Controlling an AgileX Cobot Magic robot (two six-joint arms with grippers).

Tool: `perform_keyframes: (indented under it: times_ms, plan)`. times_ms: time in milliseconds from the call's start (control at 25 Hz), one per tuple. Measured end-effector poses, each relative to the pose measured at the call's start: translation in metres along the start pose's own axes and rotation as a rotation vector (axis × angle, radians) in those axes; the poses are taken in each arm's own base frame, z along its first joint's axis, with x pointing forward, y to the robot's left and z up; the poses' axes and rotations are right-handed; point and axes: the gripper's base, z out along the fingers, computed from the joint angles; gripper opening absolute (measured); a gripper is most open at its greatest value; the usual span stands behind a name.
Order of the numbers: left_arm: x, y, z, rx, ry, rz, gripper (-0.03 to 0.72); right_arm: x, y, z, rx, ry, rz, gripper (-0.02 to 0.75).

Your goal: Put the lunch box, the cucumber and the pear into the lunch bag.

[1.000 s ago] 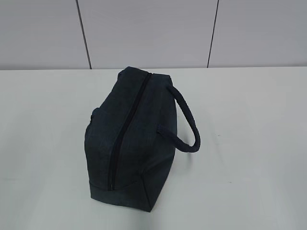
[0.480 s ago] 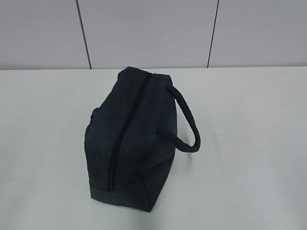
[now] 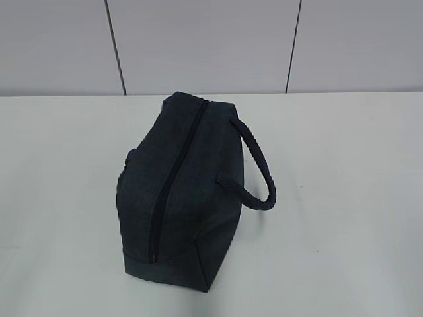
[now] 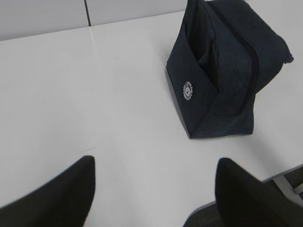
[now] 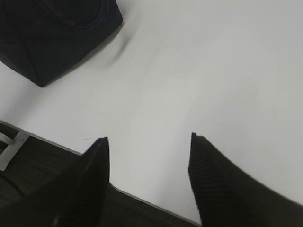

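Above table edge, both hands (image 4: 154, 189) (image 5: 149, 146) agape

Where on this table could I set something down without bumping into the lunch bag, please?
The lunch bag stands left of centre on the table, zipper shut. Bare patches: the wide stretch right of its loop handle, the strip left of the bag, and the near edge below the open left gripper and right gripper. Only around the handle is it tight.
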Motion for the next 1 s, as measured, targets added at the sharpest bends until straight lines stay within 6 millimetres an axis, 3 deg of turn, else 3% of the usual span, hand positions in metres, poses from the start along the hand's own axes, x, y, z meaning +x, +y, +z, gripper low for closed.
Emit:
perform_keyframes:
  times_ms: [760,1000]
  plan:
    - [-0.0002,0.0000,0.0001,-0.006,-0.002,-0.004,0.469,0.0000,0.0001,0.0000,-0.001,0.000,0.001,0.427]
    - [-0.0008,-0.0007,0.0013,-0.067,-0.004,-0.035,0.469,0.0000,0.0015,-0.0001,0.095,0.005,0.060,0.426]
